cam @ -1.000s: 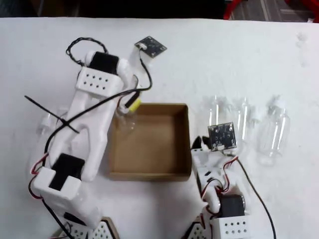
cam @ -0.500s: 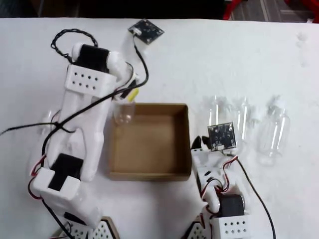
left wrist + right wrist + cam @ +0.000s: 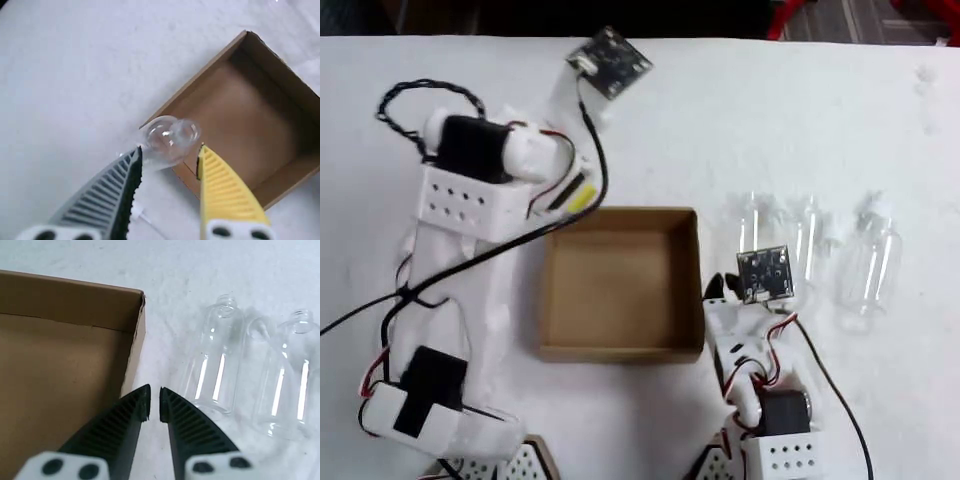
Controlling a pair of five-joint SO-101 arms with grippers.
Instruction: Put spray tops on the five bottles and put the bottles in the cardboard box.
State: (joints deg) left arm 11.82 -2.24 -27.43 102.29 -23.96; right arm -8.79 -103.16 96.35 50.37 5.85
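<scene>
In the high view, the cardboard box [image 3: 620, 352] sits in the centre of the frame, and we see nothing inside it; the left gripper [image 3: 570, 196] is just beside its upper left corner; the loose bottles [image 3: 868, 262] lie in a row at the right of the frame; the right gripper [image 3: 720, 290] is near the box's right wall.

In the left wrist view, the left gripper [image 3: 169, 154] pinches a clear bottle [image 3: 167, 137] between its grey and yellow fingers, over a corner of the box [image 3: 200, 82]; we cannot tell if it carries a spray top.

In the right wrist view, the right gripper [image 3: 155, 402] has its fingers pressed almost together on nothing; two loose bottles [image 3: 215, 355] lie with open necks beside the box [image 3: 75, 300].

We judge the step to be boxing the held bottle; next it should come over the box floor before the fingers spread.
</scene>
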